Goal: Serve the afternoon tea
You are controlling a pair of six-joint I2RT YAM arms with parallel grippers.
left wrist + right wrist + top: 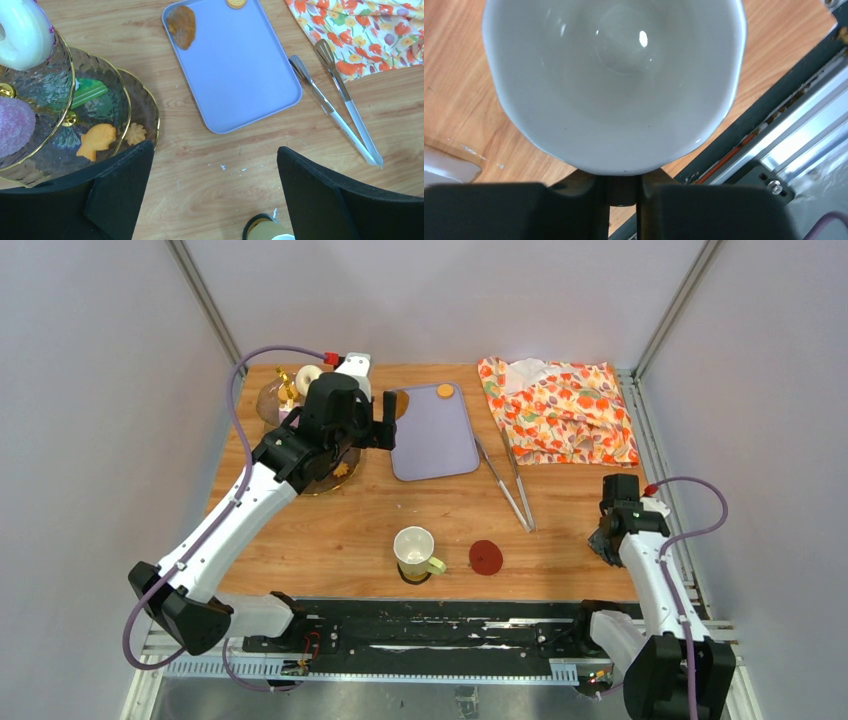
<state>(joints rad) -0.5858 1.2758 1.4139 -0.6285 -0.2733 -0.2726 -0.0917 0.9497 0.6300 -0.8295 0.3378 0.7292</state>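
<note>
Nearest, at the table's right front edge, the right gripper [624, 200] has its jaws pinched almost together on what looks like the handle of a white mug [614, 85]. Leftward from it, toward the middle of the table, lies a bare red coaster [486, 557], just beside a green-handled mug [415, 550] that sits on its own dark coaster [408, 578]. The right arm is the nearer to the red coaster. Farther back, the left gripper [215, 195] hangs with jaws spread wide, grasping nothing, beside the three-tier glass stand [145, 107], which carries a white donut [22, 35] and a fish-shaped biscuit [96, 141].
</note>
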